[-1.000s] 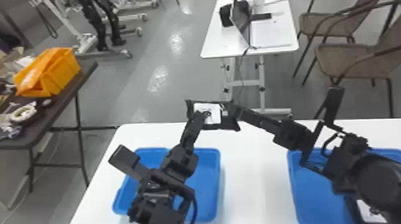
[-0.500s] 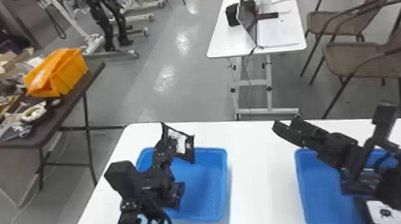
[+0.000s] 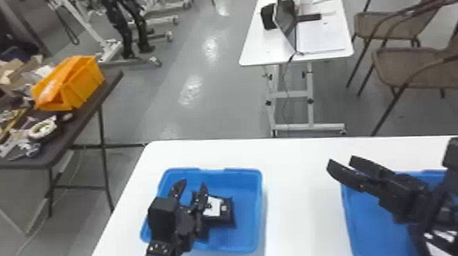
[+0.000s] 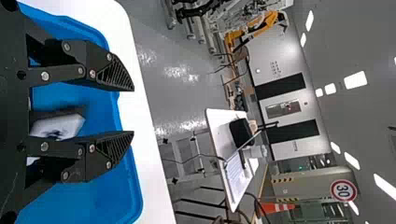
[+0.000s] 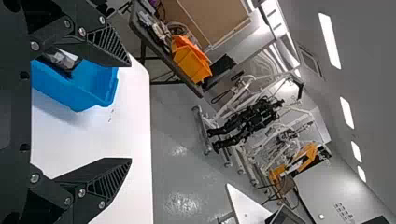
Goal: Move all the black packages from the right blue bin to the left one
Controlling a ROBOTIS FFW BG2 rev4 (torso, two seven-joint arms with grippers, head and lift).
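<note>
Head view: the left gripper (image 3: 192, 187) hangs over the left blue bin (image 3: 257, 194), its two fingers apart. A black package (image 3: 226, 217) with a white label lies in that bin, just to the right of the gripper; whether the two touch, I cannot tell. The right gripper (image 3: 341, 162), its fingers also apart, points left past the edge of the right blue bin (image 3: 348, 220), over the white table (image 3: 296, 163) between the bins. At the near side of the right bin, something with white patches (image 3: 441, 238) is partly hidden by the right arm; I cannot tell what it is. To the left stands a dark table (image 3: 113, 81) with an orange bin (image 3: 86, 78) and a roll of tape (image 3: 42, 129); at the far side, a second white table (image 3: 252, 52) carries a laptop (image 3: 287, 27), with brown chairs (image 3: 413, 64) to its right.

Left wrist view: the left gripper's (image 4: 133, 111) fingers stand well apart. The package is seen in the gap between them, white face showing, with the blue of the left bin behind it.

Right wrist view: the right gripper's (image 5: 130, 112) fingers are wide apart with nothing clamped. Beyond them lies the left bin with the black package inside, and farther off, the orange bin.
</note>
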